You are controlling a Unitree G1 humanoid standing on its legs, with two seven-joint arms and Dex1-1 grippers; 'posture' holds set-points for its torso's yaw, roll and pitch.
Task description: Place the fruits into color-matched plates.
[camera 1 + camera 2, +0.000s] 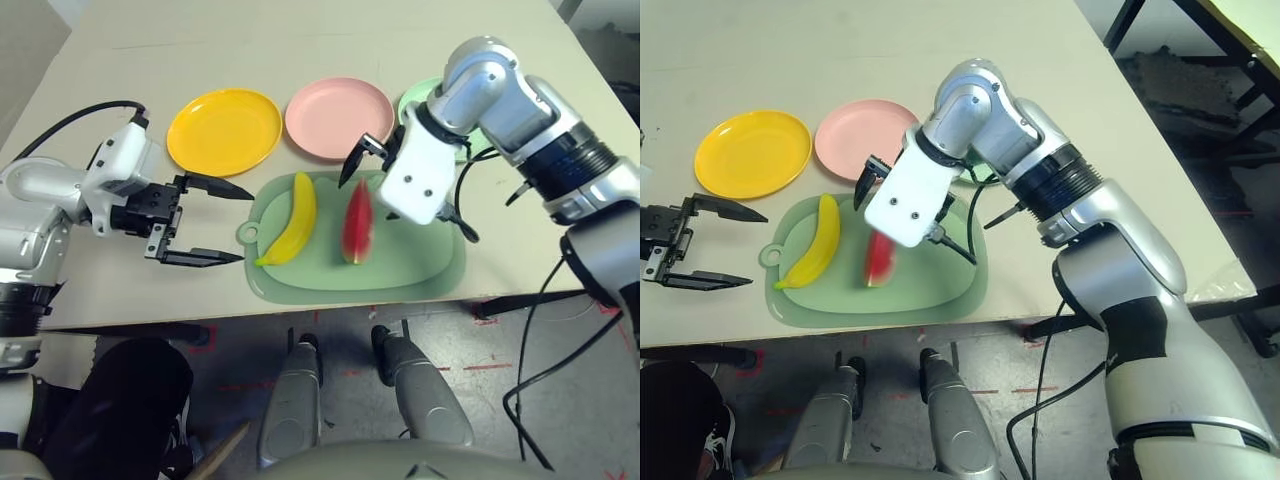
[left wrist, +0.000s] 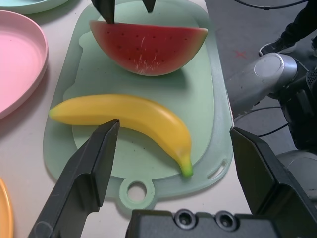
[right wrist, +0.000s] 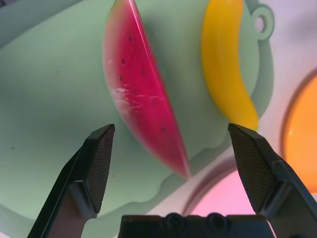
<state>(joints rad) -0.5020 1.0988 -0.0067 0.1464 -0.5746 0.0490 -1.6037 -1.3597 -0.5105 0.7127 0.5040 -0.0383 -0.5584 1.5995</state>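
Observation:
The curved yellow banana point(image 1: 292, 220) and the red watermelon wedge point(image 1: 357, 222) lie side by side on the pale green cutting mat point(image 1: 410, 272). My left gripper point(image 1: 245, 224) stands open just left of the mat, its fingers pointing at the banana point(image 2: 133, 119). Above the far end of the watermelon point(image 3: 141, 94) hovers my right gripper point(image 3: 171, 130), open and holding nothing. Behind the mat sit the yellow plate point(image 1: 224, 130), the pink plate point(image 1: 338, 117) and the mint green plate point(image 1: 413, 100), which my right arm partly hides. The yellow and pink plates look bare. The avocado is out of view.
The mat's handle hole point(image 1: 248, 232) faces my left gripper. The table's front edge point(image 1: 130, 325) runs close in front of the mat's near side. A black cable point(image 1: 75, 118) loops over my left forearm, and thin cables point(image 1: 462, 225) hang from my right wrist.

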